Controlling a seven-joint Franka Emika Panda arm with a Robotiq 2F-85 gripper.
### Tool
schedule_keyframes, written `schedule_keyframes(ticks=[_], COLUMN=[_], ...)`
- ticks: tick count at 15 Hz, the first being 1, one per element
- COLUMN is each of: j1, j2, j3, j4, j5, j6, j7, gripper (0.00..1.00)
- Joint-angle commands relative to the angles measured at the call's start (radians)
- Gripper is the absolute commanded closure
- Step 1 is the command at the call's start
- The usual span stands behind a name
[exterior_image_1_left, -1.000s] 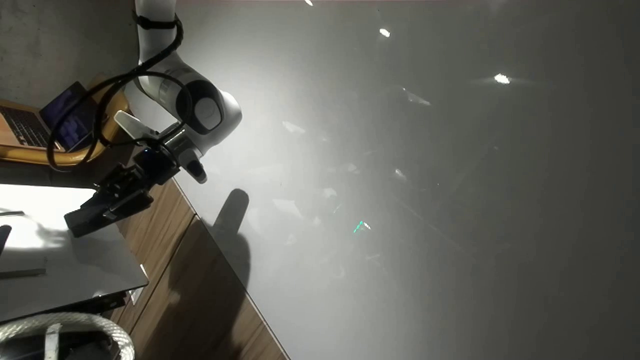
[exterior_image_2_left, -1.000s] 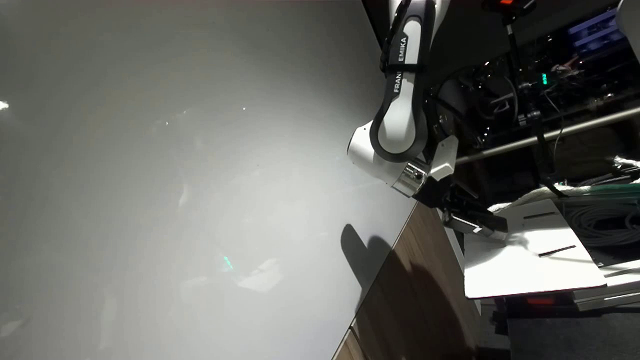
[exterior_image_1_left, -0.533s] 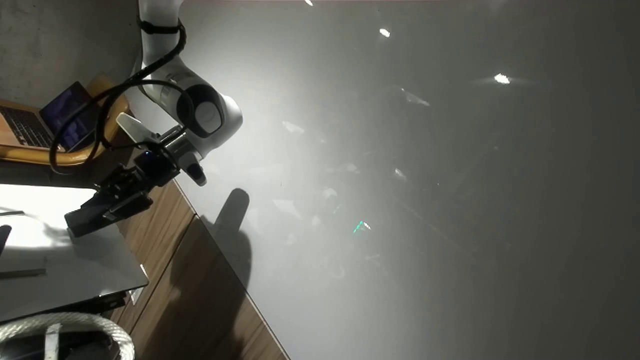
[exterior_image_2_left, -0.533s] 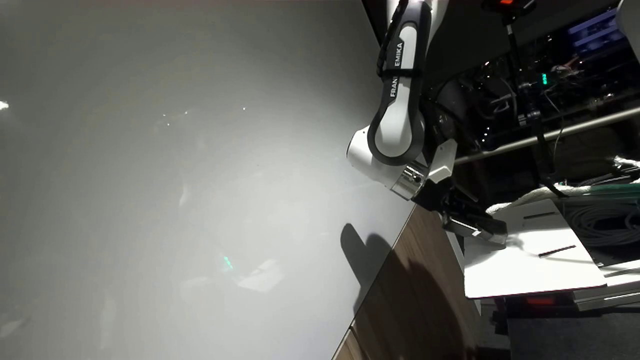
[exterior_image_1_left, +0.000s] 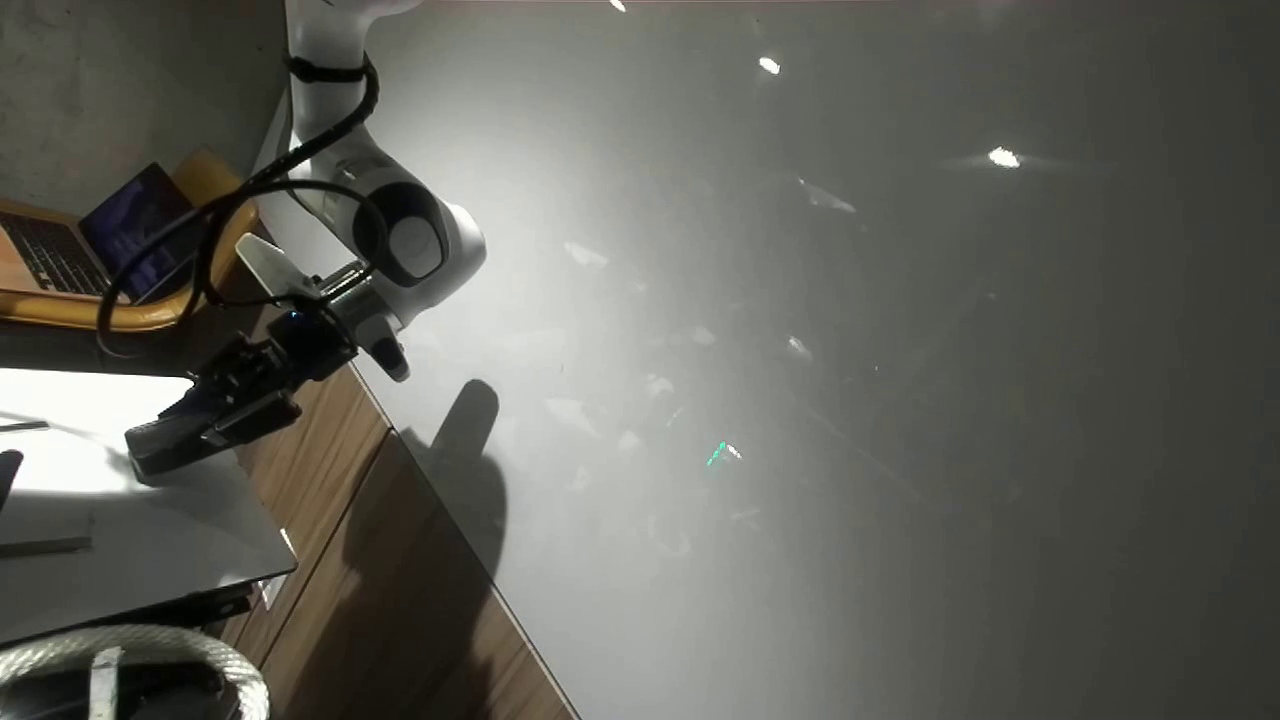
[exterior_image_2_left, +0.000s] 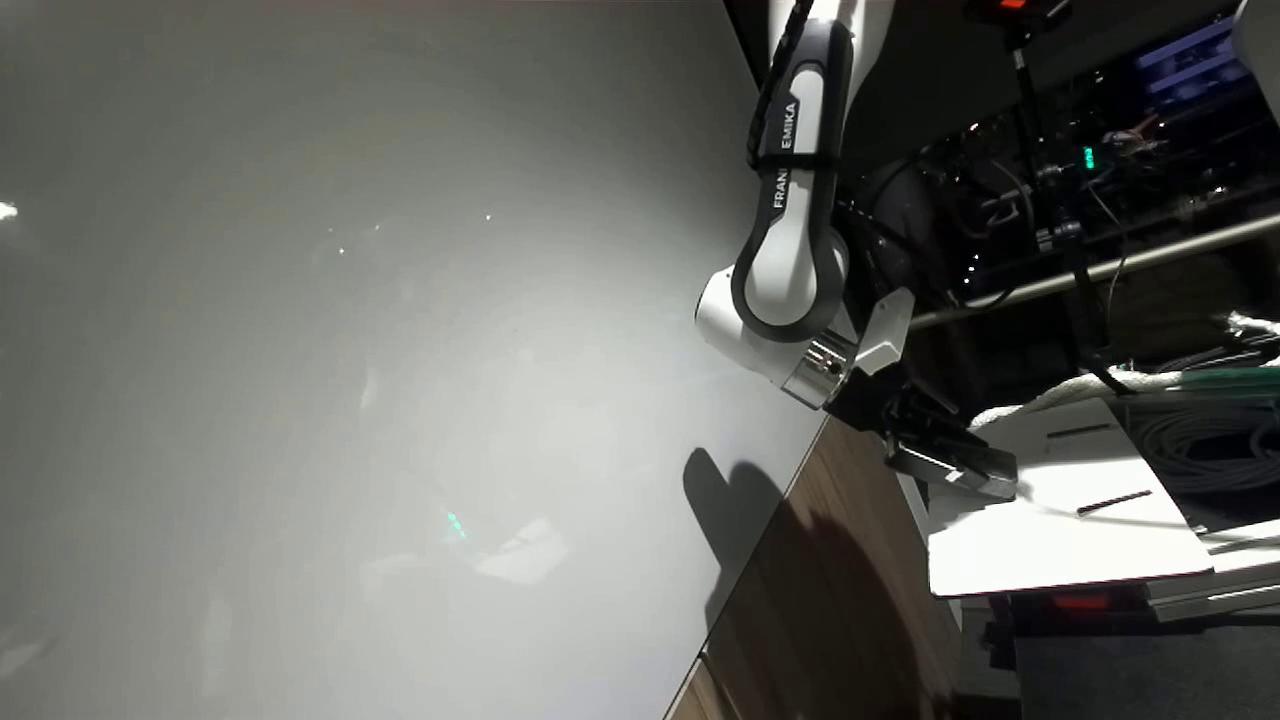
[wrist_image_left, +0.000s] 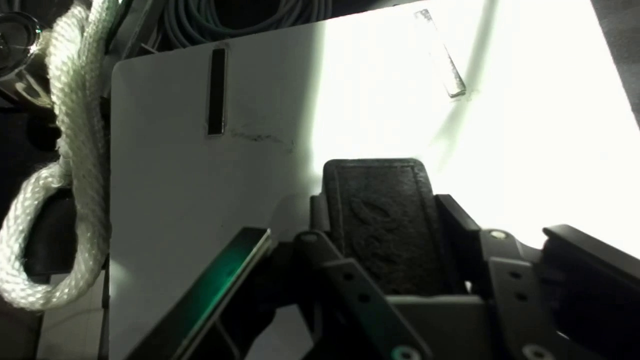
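A dark block (wrist_image_left: 382, 200) with embossed marks on its face is pinched between the fingers of my gripper (wrist_image_left: 381, 215). Finger pads (wrist_image_left: 457, 215) press on both long sides, and the block's far end sticks out past them. Both exterior views show the block (exterior_image_1_left: 165, 445) at the tip of the gripper, over a corner region of a white panel (exterior_image_2_left: 1050, 555). Whether the block touches the panel I cannot tell. The panel carries two slim strips, a dark strip (wrist_image_left: 217, 92) and a glare-lit strip (wrist_image_left: 442, 57).
A thick white rope (wrist_image_left: 82, 150) loops beside the panel, with coiled grey cable (wrist_image_left: 240, 20) behind. A large pale smooth surface (exterior_image_1_left: 750, 560) with wood-look planks (exterior_image_1_left: 330, 500) along its edge lies close by. A laptop (exterior_image_1_left: 140, 240) rests on an orange chair. Strong glare covers part of the panel.
The arm's upper links have shifted slightly downward in both exterior views. The block and gripper stay almost where they were, the grip unchanged.
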Motion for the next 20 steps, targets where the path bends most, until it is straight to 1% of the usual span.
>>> schedule_keyframes(ticks=[1, 4, 5, 6, 7, 8, 11, 12, 16, 19, 20], j1=[-0.009, -0.011, -0.010, -0.009, -0.007, -0.006, -0.004, -0.004, -0.006, 0.006, 0.019], j2=[0.026, 0.036, 0.036, 0.035, 0.033, 0.032, 0.033, 0.034, 0.034, 0.001, -0.022], j3=[-0.008, -0.006, -0.005, -0.005, -0.003, -0.002, 0.000, 0.000, -0.002, 0.005, 0.009], j4=[0.017, 0.024, 0.025, 0.025, 0.025, 0.026, 0.030, 0.030, 0.030, 0.012, -0.002], j5=[0.030, 0.029, 0.027, 0.024, 0.022, 0.021, 0.022, 0.021, 0.019, -0.008, -0.037], j6=[-0.009, -0.024, -0.026, -0.026, -0.027, -0.029, -0.032, -0.033, -0.032, 0.026, 0.059], j7=[-0.034, -0.047, -0.053, -0.057, -0.062, -0.067, -0.081, -0.083, -0.092, -0.106, -0.112], gripper=[0.71, 0.71, 0.68, 0.48, 0.21, 0.20, 0.01, 0.00, 0.00, 0.00, 0.00])
